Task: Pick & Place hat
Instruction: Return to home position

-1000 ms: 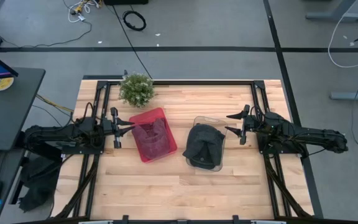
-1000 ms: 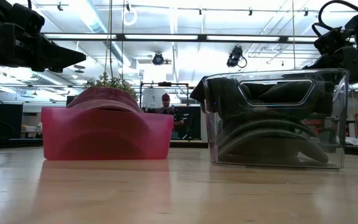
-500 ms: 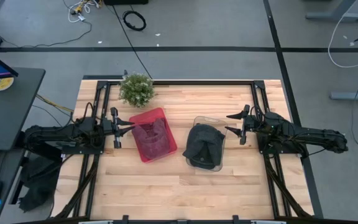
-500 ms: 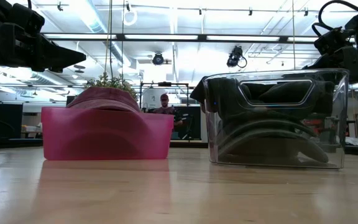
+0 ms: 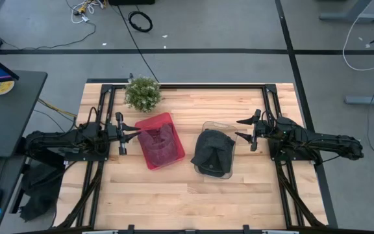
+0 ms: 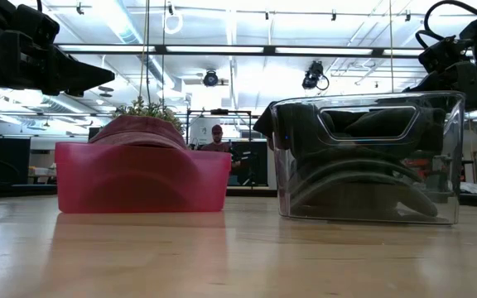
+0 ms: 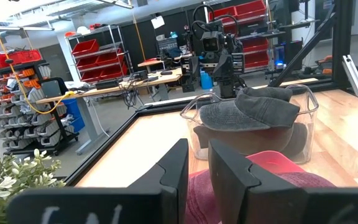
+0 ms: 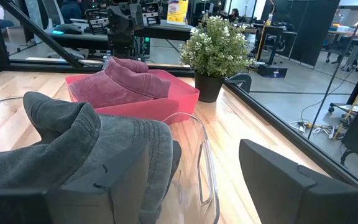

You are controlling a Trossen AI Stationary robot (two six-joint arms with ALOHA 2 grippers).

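Wooden table (image 5: 187, 195), sorting judged complete. A maroon cap (image 5: 158, 140) is lodged in the red bin (image 5: 149, 157) just ahead of the left gripper (image 5: 136, 134), jaws drawn almost together, nothing held. The black cap (image 5: 213, 151) is lodged in the transparent bin (image 5: 206, 125) just ahead of the right gripper (image 5: 237, 129), jaws spread wide, empty. Homing is best done by withdrawal straight back, so that no rim is caught.

Maroon cap (image 5: 159, 141) — crumpled, crown up, lying inside red bin (image 5: 152, 119). Black cap (image 5: 211, 151) — slumped in clear bin (image 5: 219, 124), brim overhanging its rim. Bins stand near each other, not touching.
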